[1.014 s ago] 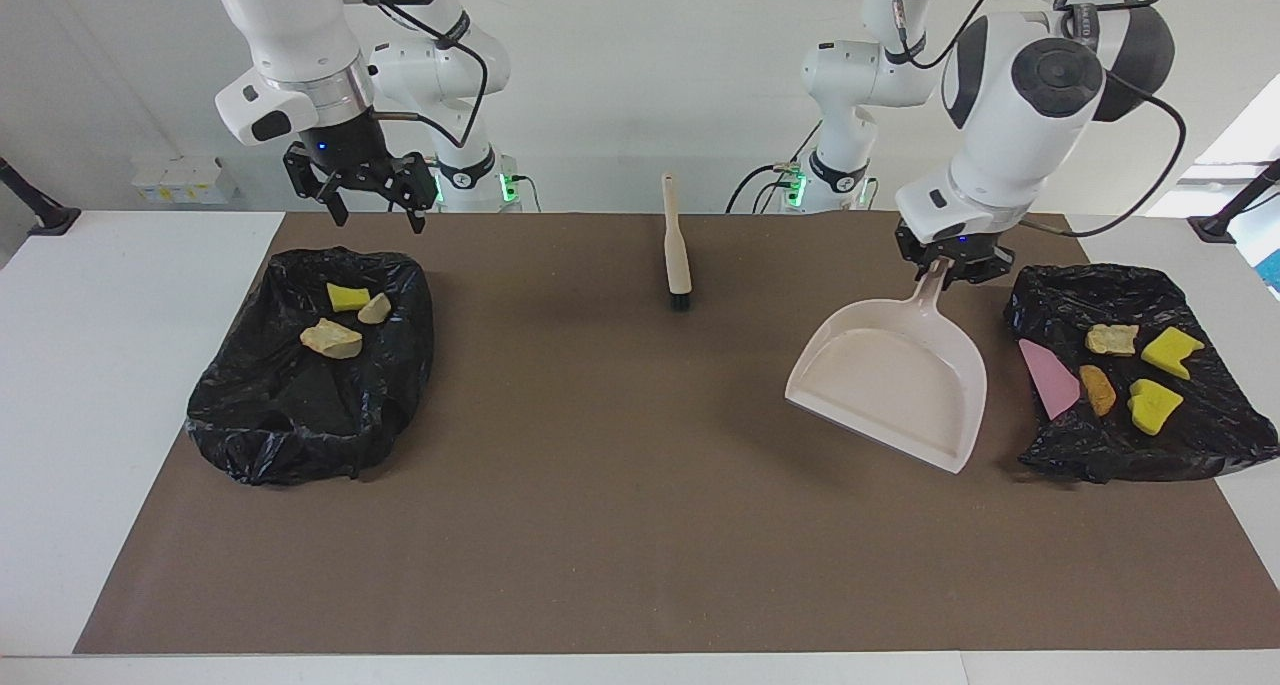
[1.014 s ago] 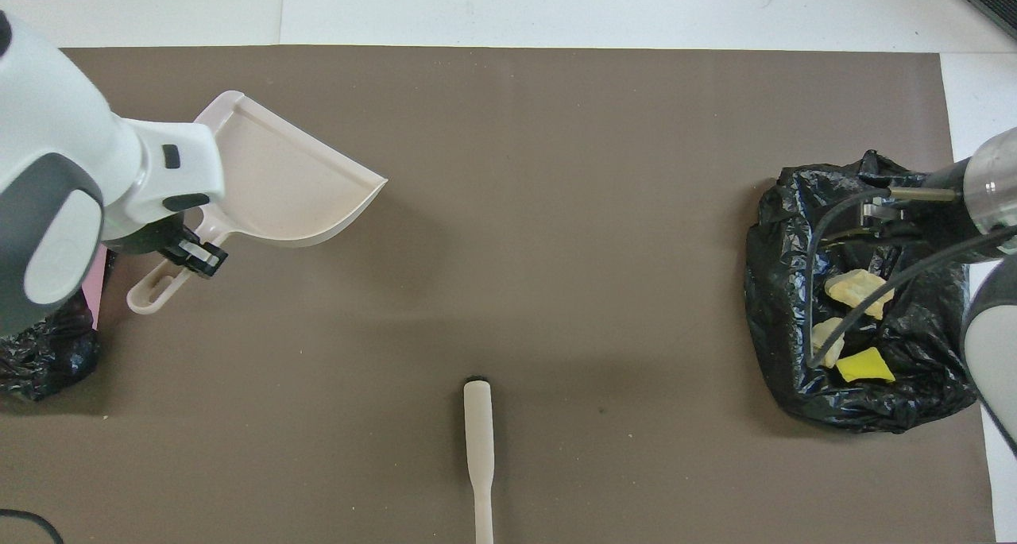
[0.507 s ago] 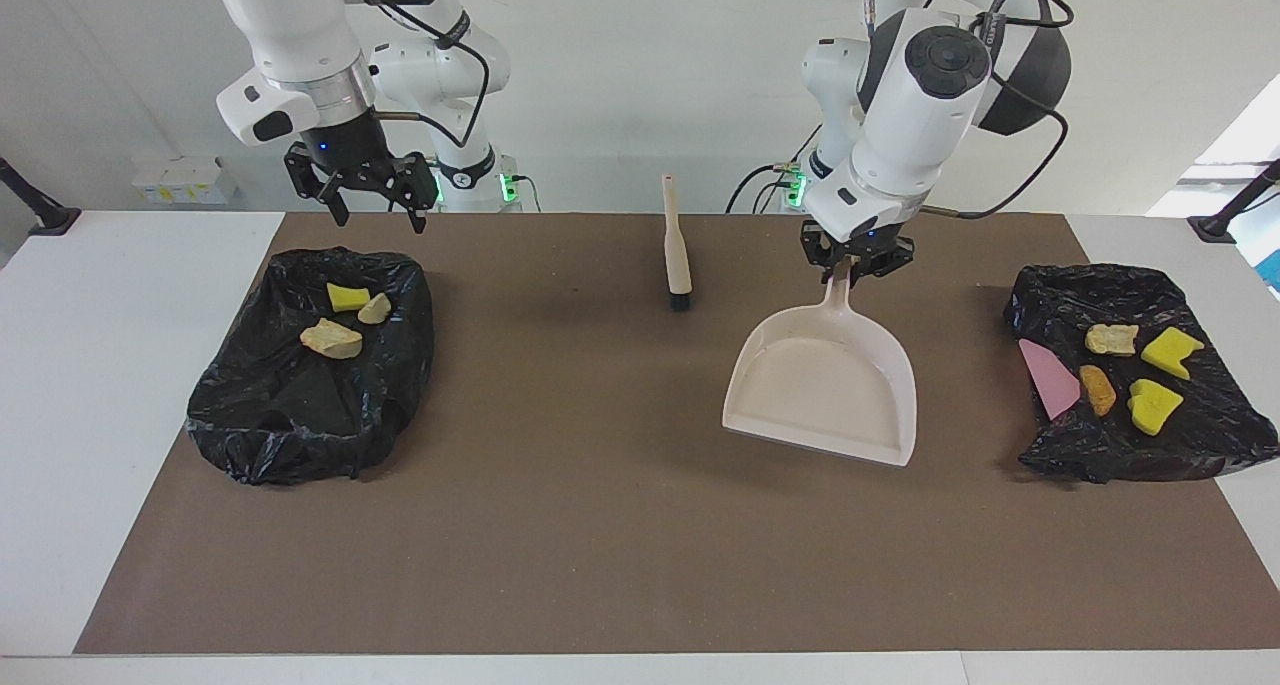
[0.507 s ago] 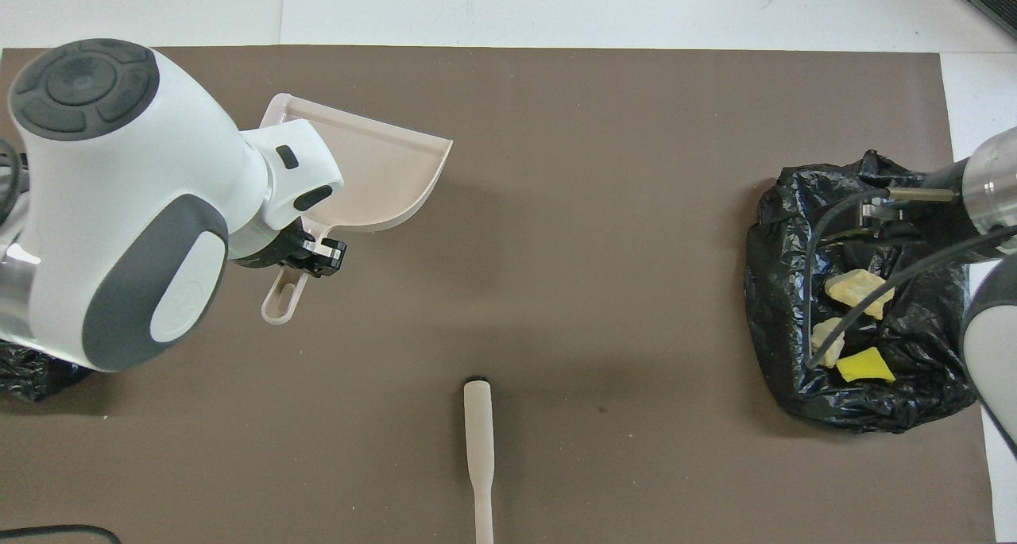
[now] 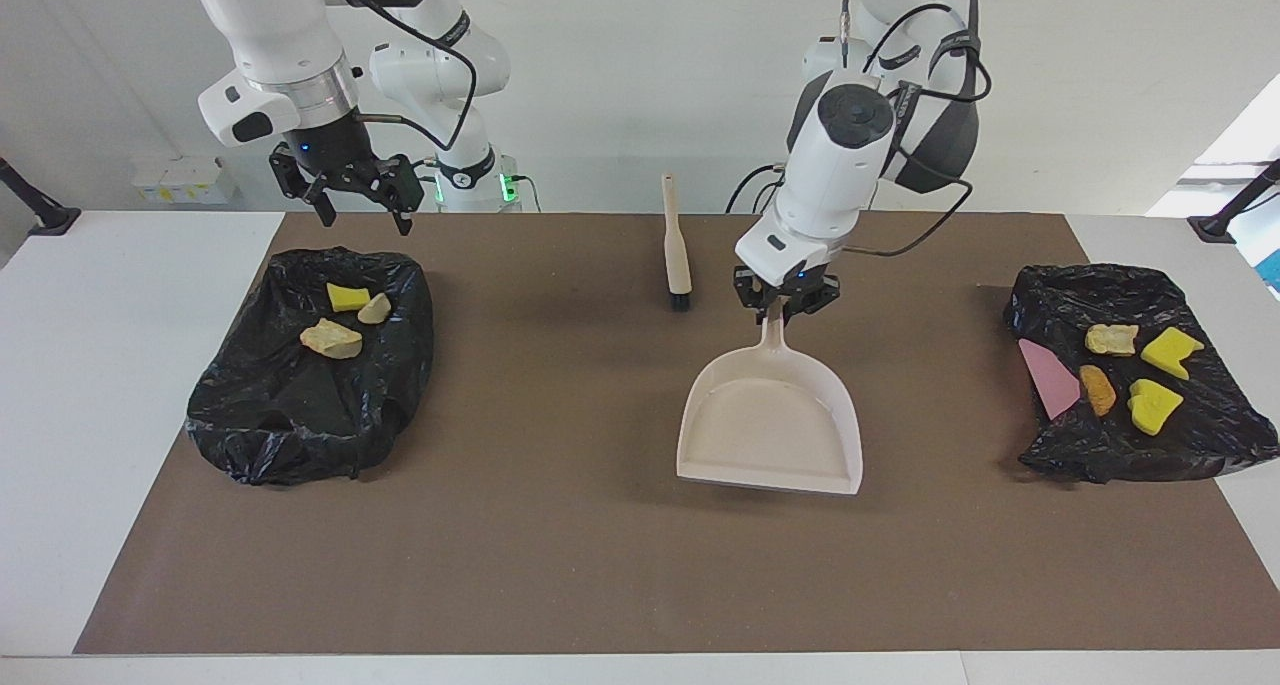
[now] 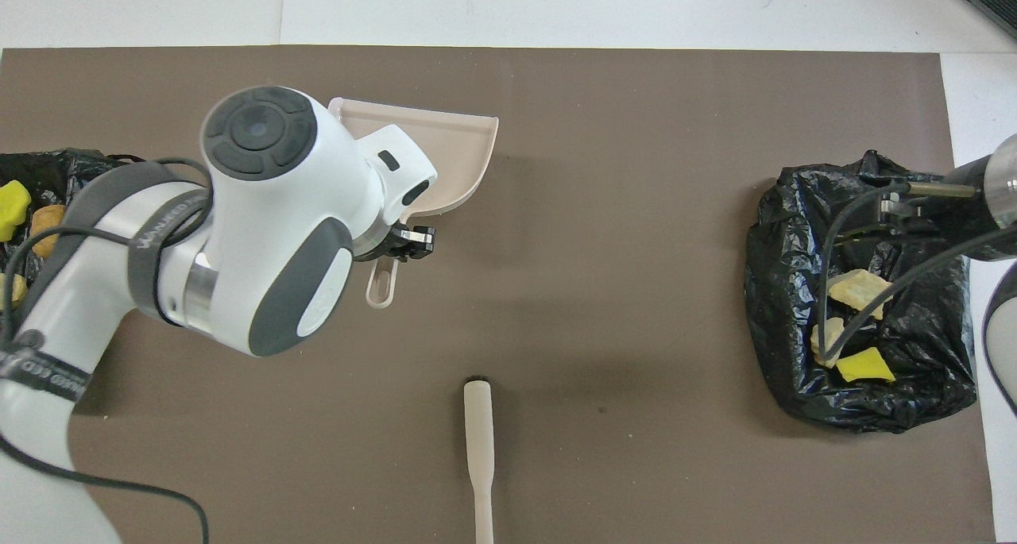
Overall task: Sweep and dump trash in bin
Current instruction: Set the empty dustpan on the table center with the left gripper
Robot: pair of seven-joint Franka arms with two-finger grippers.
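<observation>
Brown mat point(image 5: 560, 525): eight trash pieces point(image 5: 332, 338), two bags point(image 5: 300, 405).

In the overhead view the left arm point(image 6: 270, 218) covers much of the dustpan point(image 6: 453, 151), the picture's edge cuts the bin bag point(image 6: 48, 171) at that arm's end, and the brush point(image 6: 479, 449) handle runs off the bottom edge.

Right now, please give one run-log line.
left gripper: shut on dustpan handle | right gripper: open, over bin | brush: untouched
</observation>
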